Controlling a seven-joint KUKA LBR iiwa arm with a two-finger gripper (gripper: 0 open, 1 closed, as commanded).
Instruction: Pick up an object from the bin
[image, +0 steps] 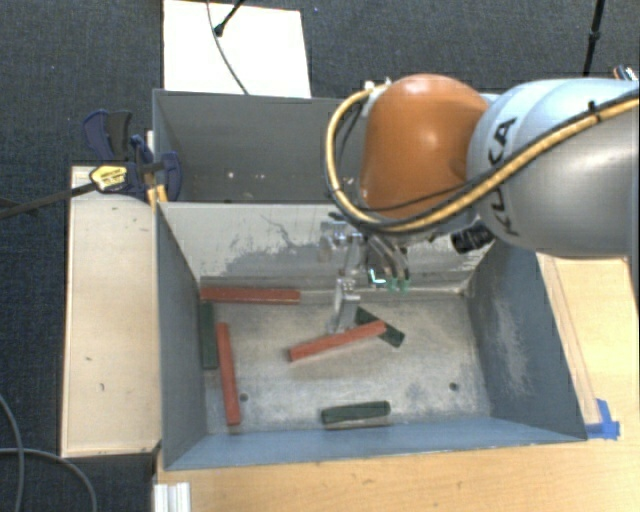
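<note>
- Red-orange long thin bar, probably plastic, lies slanted near the middle of the grey metal bin's floor. Its right end touches a short dark green block.
- Pincer hangs over the bar's right half; whether it is apart or together I cannot tell.
- Best to descend straight, straddling the bar's narrow width clear of the green block, then close.
- Bar looks matte, straight and rigid.

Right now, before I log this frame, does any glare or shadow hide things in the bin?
Camera view: mild glare on the orange cover, none on the bin floor, no heavy shadow there; the arm hides the back right wall above the gripper, which hangs over the slanted red stick.
</note>
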